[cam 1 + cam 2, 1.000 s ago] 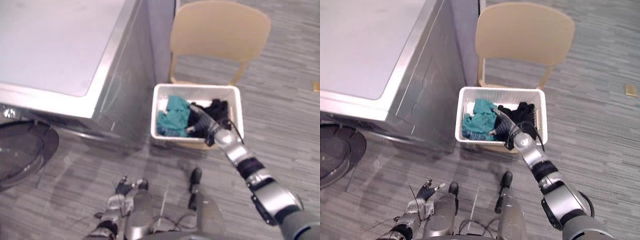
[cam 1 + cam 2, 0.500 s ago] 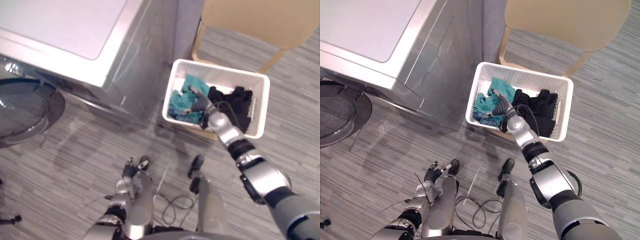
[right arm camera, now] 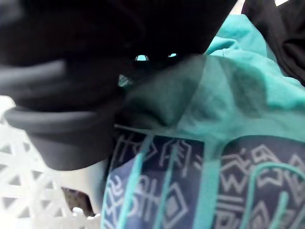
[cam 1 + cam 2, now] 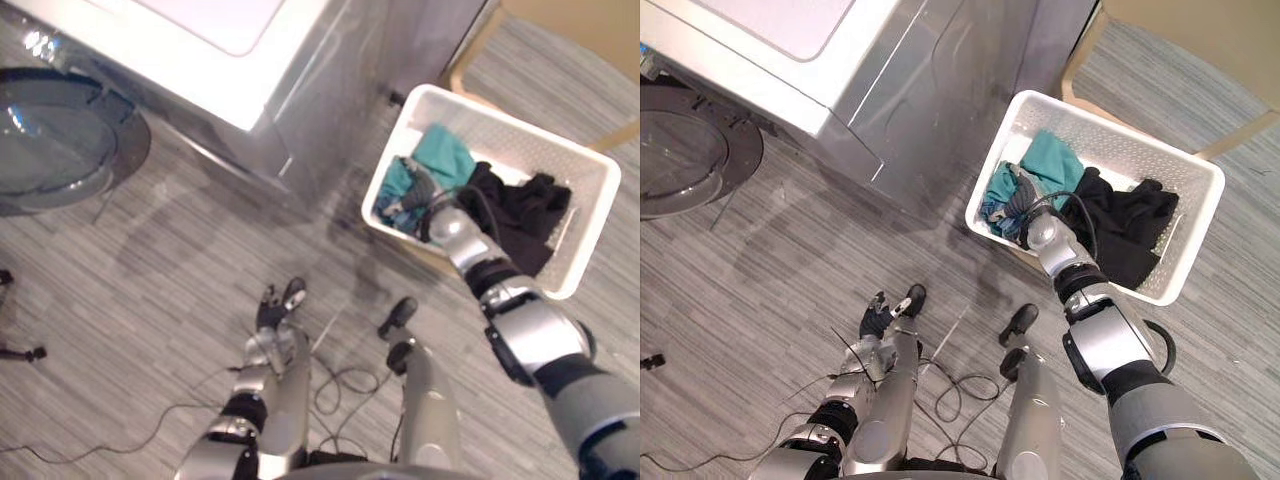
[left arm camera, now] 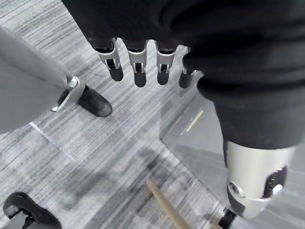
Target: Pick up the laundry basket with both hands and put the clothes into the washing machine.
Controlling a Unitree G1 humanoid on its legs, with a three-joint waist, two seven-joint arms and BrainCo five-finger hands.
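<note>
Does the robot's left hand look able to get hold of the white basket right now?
Probably not: the left hand hangs open over bare floor, well apart from the laundry basket.

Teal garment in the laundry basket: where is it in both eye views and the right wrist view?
Left eye view: teal garment upper right, in the white basket's end nearest the washing machine.
Right eye view: teal garment right of centre, same end.
Right wrist view: teal garment close up, touching patterned cloth.
Shared landmark: white basket.
</note>
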